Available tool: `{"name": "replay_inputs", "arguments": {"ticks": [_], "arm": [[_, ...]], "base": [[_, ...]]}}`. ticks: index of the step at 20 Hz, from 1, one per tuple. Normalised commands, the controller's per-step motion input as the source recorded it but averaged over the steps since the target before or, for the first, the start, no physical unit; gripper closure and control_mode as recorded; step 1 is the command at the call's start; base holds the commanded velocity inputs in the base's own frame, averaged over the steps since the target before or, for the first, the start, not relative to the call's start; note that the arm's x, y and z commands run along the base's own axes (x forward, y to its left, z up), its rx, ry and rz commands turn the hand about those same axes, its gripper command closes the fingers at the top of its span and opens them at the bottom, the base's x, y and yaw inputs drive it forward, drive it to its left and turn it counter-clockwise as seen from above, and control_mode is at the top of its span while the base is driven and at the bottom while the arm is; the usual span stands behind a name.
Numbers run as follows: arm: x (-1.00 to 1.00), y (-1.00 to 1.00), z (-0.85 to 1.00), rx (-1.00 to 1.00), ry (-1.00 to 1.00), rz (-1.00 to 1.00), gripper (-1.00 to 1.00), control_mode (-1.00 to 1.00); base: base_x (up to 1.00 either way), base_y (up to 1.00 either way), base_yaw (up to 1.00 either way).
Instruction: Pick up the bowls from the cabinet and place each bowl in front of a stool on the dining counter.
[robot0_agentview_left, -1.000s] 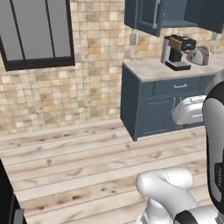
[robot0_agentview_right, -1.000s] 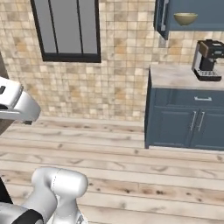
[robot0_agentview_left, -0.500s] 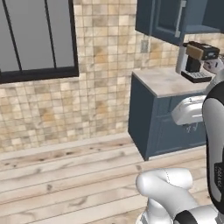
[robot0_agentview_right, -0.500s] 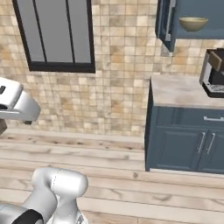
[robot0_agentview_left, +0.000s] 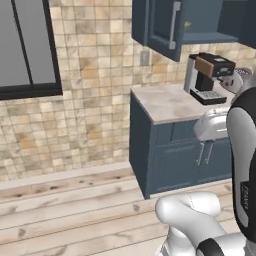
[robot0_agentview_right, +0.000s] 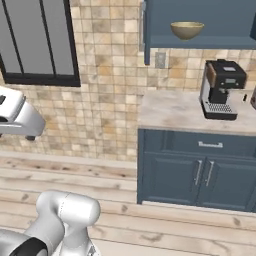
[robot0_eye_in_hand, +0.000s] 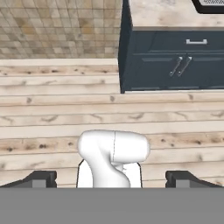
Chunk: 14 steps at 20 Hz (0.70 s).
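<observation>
- Currently the step in hand looks like the approach: the robot faces the open wall cabinet (robot0_agentview_right: 200, 25) and no bowl has been picked up yet.
- At the top centre of the right base view, an olive-beige bowl (robot0_agentview_right: 186, 30) sits upright on the cabinet's shelf, above the coffee machine (robot0_agentview_right: 221, 90).
- That machine stands on a pale stone counter (robot0_agentview_right: 170, 112) over dark blue base cupboards (robot0_agentview_right: 195, 172) at the right of the frame.
- In the left base view, the cabinet door (robot0_agentview_left: 160, 25) hangs open at the upper middle; its long grey handle (robot0_agentview_left: 174, 25) faces the camera.
- Whether a second bowl sits inside cannot be told from these angles.
- At the bottom of the hand view, the claw (robot0_eye_in_hand: 111, 179) points down at the plank floor (robot0_eye_in_hand: 57, 113); its fingertips (robot0_eye_in_hand: 41, 178) stand wide apart and grip nothing.
- Judging from this, the next move calls for raising and levelling the hand to shelf height, then reaching in past the open door toward the bowl's rim.
</observation>
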Motion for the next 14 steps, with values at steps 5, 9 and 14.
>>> {"name": "replay_inputs", "arguments": {"ticks": [5, 9, 14], "arm": [[0.00, 0.00, 0.00, 0.00, 0.00, 0.00, -1.00, 1.00], [0.00, 0.00, 0.00, 0.00, 0.00, 0.00, -1.00, 1.00], [0.00, 0.00, 0.00, 0.00, 0.00, 0.00, -1.00, 1.00]], "base": [[0.01, -1.00, 0.03], [0.18, -1.00, 0.03], [0.49, -0.99, 0.02]]}}
